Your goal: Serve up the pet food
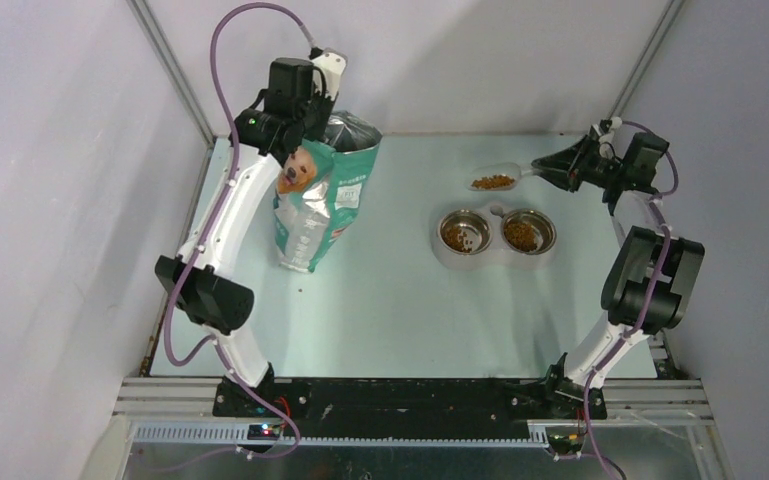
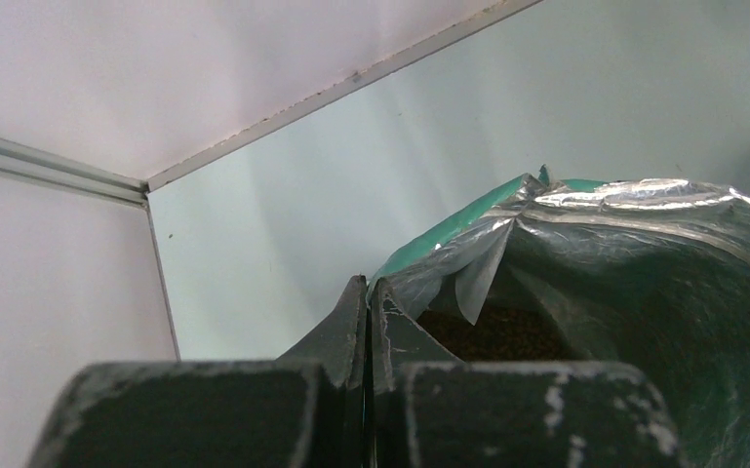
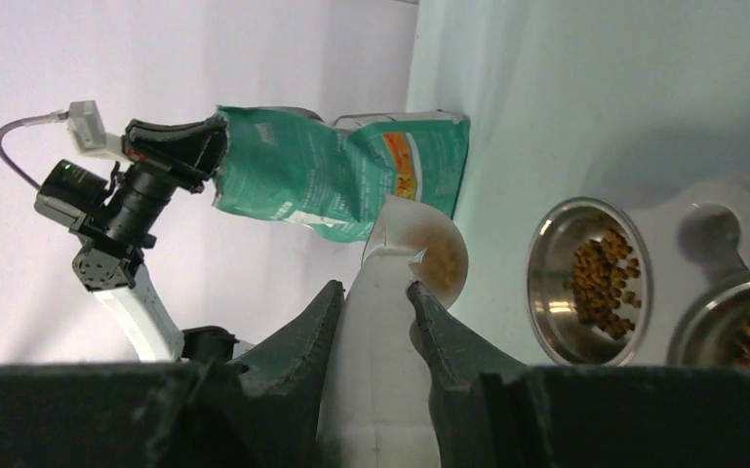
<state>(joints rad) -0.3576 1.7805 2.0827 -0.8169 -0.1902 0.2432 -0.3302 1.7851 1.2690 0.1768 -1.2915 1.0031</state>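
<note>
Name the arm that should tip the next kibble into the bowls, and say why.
Right. The right pincer grips the scoop, loaded with kibble, just beyond the bowls. The left pincer is shut on the bag rim, far from them.

A pale green table (image 1: pixel 400 300) fills the middle of the space. Plain pale grey walls close it in: a back wall (image 1: pixel 480 60) beyond the table's far edge, a left wall (image 1: pixel 50 200) and a right wall (image 1: pixel 750 120) along its sides. Thin metal strips (image 1: pixel 172 70) rise from the table's far corners. A black bar (image 1: pixel 410 395) and slotted aluminium rails (image 1: pixel 160 395) line its near edge. The light is soft and even, leaving faint shadows on the table.
</note>
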